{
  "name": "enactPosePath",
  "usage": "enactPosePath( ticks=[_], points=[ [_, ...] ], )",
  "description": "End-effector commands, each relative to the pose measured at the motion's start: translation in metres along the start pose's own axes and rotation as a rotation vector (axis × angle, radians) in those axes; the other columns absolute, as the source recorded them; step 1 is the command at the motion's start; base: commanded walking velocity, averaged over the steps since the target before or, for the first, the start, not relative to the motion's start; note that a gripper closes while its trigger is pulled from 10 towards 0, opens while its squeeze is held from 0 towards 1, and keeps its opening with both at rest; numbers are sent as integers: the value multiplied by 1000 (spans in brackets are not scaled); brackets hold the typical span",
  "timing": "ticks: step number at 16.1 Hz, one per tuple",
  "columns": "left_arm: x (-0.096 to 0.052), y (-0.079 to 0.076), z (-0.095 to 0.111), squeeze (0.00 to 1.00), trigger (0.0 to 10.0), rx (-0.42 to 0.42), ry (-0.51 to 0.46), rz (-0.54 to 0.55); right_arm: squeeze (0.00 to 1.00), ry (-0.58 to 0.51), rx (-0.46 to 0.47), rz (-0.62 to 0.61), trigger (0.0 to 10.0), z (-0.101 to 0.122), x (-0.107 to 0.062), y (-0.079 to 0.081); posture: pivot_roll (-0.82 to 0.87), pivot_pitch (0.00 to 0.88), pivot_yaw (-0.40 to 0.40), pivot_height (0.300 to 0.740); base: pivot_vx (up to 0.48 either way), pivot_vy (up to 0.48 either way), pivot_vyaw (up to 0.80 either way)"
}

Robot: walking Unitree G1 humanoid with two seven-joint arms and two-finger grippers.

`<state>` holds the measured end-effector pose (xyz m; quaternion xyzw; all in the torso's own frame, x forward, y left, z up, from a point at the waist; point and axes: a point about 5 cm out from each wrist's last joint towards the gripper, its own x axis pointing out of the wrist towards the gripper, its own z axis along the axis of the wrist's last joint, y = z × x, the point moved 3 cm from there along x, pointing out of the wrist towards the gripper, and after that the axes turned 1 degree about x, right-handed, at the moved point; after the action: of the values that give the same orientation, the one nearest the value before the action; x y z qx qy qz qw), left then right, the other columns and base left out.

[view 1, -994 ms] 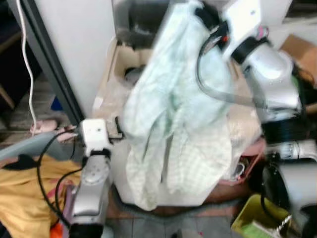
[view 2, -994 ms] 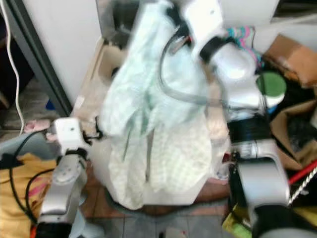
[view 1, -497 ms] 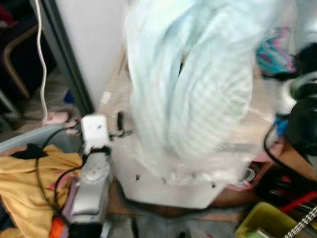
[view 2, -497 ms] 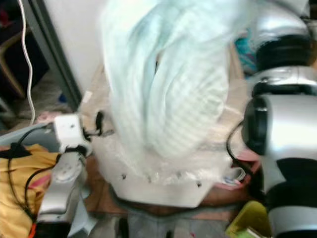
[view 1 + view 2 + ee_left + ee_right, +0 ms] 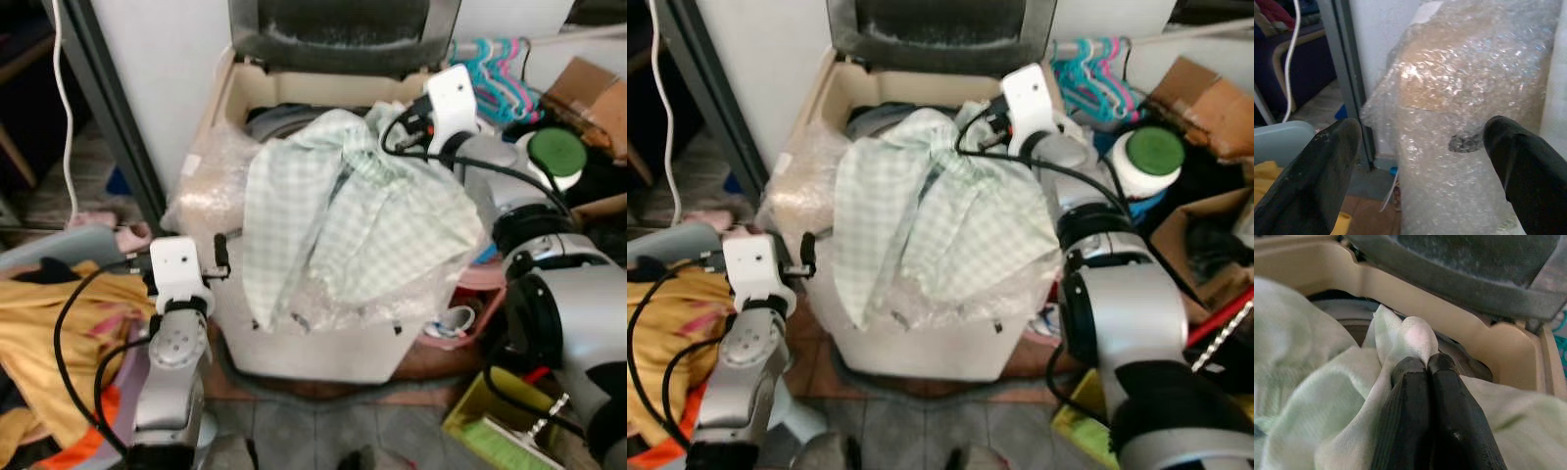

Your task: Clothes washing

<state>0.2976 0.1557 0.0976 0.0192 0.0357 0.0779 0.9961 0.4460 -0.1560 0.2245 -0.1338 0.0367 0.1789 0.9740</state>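
The right end effector (image 5: pixel 1427 364) is clenched on a fold of the pale green checked trousers (image 5: pixel 343 220), which drape over the front edge of the open top-loading washing machine (image 5: pixel 250 93); what looks like its tub (image 5: pixel 1352 313) lies just beyond. The left end effector (image 5: pixel 1420 142) hangs released beside the machine's bubble-wrapped side (image 5: pixel 1469 98), near a yellow garment (image 5: pixel 44 323)
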Motion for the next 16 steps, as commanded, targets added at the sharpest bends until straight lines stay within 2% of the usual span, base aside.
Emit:
enactPosePath(
  ticks=[1,2,3,4,5,7,8,9,10,11,12,13,14,16],
  points=[
    [1,-4,4,0,10000,-3,-8,-11,341,-73,30,0,10000,20,-1,-6,-38,14,-20,740,0,0,0],
    [1,-5,4,0,10000,-3,-8,-12,271,-90,36,18,10000,23,-2,-6,-38,15,-18,740,0,0,0],
    [1,-5,4,0,10000,-4,-8,-12,302,-126,63,6,10000,27,-3,-8,-37,15,-17,740,0,0,0],
    [1,-4,4,0,10000,-3,-7,-12,980,-131,85,25,10000,28,-4,-7,-35,16,-16,740,0,0,0],
    [0,-5,4,0,10000,-1,-5,-15,1000,-160,72,59,10000,31,-4,-3,-32,17,-16,740,0,0,0],
    [0,-4,3,0,10000,8,1,-22,1000,-195,-142,45,10000,39,-6,-1,-29,20,-17,740,0,0,0],
    [-2,-4,2,0,10000,10,5,-20,1000,-313,-214,-40,10000,60,-12,-10,-27,23,-23,740,0,0,0],
    [-2,-3,1,0,10000,13,8,-15,1000,-406,-219,-100,10000,76,-19,-18,-25,23,-25,740,0,0,0],
    [-3,-1,0,0,10000,18,14,-8,1000,-451,-224,-138,10000,82,-27,-27,-25,26,-27,740,0,0,0],
    [-4,-1,-1,0,10000,20,16,-7,1000,-460,-223,-142,10000,82,-30,-29,-25,26,-27,740,0,0,0],
    [-5,-1,-1,0,10000,24,16,-6,1000,-452,-201,-151,10000,75,-38,-40,-25,27,-27,740,0,0,0],
    [-5,0,-1,0,10000,25,15,-6,1000,-450,-185,-122,10000,71,-42,-42,-27,27,-26,740,0,0,0],
    [-6,1,-1,0,10000,25,15,-6,1000,-444,-172,-41,10000,63,-50,-39,-30,26,-24,740,0,0,0],
    [-8,-2,-2,0,10000,17,19,-24,1000,-346,-167,229,10000,25,-78,-14,-43,26,-13,740,0,0,0]
  ],
)
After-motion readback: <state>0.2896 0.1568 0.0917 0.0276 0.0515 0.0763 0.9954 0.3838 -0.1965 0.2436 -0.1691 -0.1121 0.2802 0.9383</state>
